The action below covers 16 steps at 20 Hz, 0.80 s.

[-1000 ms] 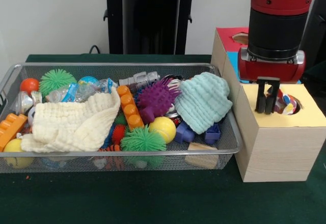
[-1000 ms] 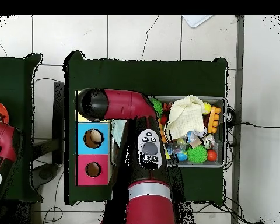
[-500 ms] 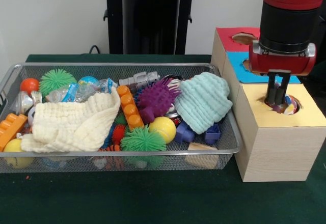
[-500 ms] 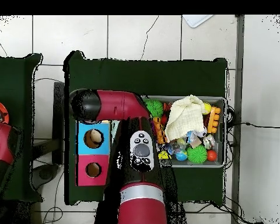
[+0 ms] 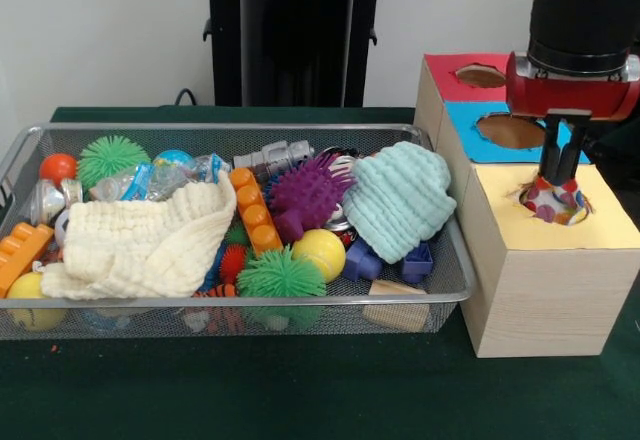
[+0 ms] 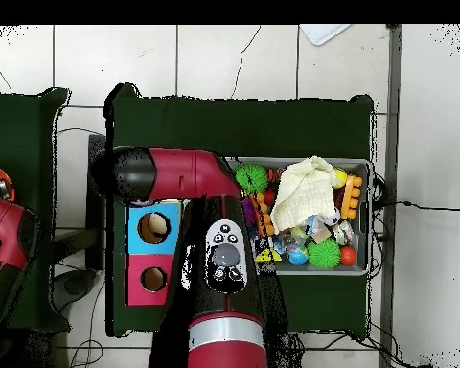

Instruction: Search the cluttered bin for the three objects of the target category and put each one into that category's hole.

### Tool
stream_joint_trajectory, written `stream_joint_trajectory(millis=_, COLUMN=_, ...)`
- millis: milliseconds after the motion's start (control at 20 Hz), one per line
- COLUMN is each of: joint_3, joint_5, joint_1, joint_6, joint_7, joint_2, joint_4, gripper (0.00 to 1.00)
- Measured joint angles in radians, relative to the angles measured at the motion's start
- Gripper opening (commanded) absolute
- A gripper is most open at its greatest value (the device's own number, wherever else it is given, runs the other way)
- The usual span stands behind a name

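My gripper (image 5: 555, 182) hangs over the round hole in the yellow top of the wooden sorting box (image 5: 545, 280), at the right of the front view. It is closed, and its tips hold a multicoloured patterned object (image 5: 552, 201) that is partly out of that hole. Left of the box, the wire bin (image 5: 250, 128) holds mixed toys and cloths. In the overhead view my red arm (image 6: 191, 177) covers the gripper and the yellow section; the bin (image 6: 368, 216) lies to its right.
Behind the yellow hole are a blue section (image 5: 510, 131) and a red section (image 5: 480, 75), each with its own hole. The bin holds a cream cloth (image 5: 140, 245), a mint cloth (image 5: 400, 200), a purple spiky ball (image 5: 305, 195), green spiky balls, orange bricks and a yellow ball (image 5: 320, 253).
My gripper has moved right and risen from the left part of the yellow top to above the hole. The patterned object has come up partly out of the hole.
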Motion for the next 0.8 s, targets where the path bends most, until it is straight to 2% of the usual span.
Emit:
stream_joint_trajectory(millis=400, joint_3=0.000, joint_5=-0.003, joint_1=0.002, joint_6=-0.011, joint_7=0.000, joint_2=0.027, joint_4=0.002, gripper=0.00)
stream_joint_trajectory(millis=800, joint_3=0.000, joint_5=-0.012, joint_1=0.005, joint_6=-0.099, joint_7=0.000, joint_2=0.128, joint_4=-0.005, gripper=0.00)
